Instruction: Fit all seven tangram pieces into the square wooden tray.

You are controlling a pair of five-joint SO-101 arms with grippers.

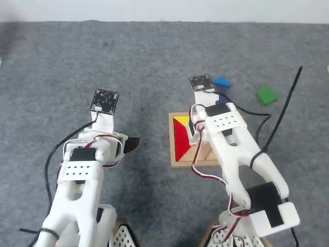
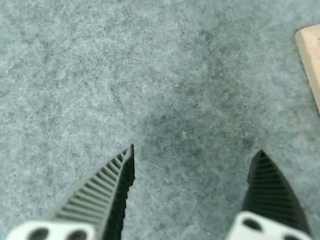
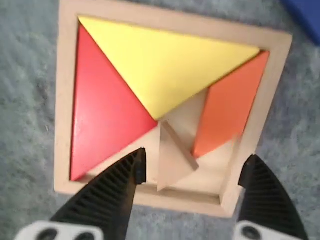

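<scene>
Grey surface point(image 1: 128, 62) lying below, left end effector point(image 2: 195, 150) hovering wide open, empty, right end effector point(image 3: 196, 154) gaping empty, tray point(image 3: 65, 100) beneath.

the left arm point(image 1: 79, 175) and right arm point(image 1: 236, 149) are white plastic with black servos point(image 1: 82, 153), small holes point(image 1: 224, 122), red-and-white wire bundles point(image 1: 205, 172) and black cables point(image 1: 51, 154). the left gripper point(image 2: 195, 152) and right gripper point(image 3: 195, 155) have black, ribbed, pointed fingers point(image 2: 107, 190).

Likely a robotics lab: grey felt counter point(image 1: 139, 56), white printed arms point(image 1: 77, 180) with loose wiring point(image 1: 197, 163), blank wall point(image 1: 164, 9).
</scene>
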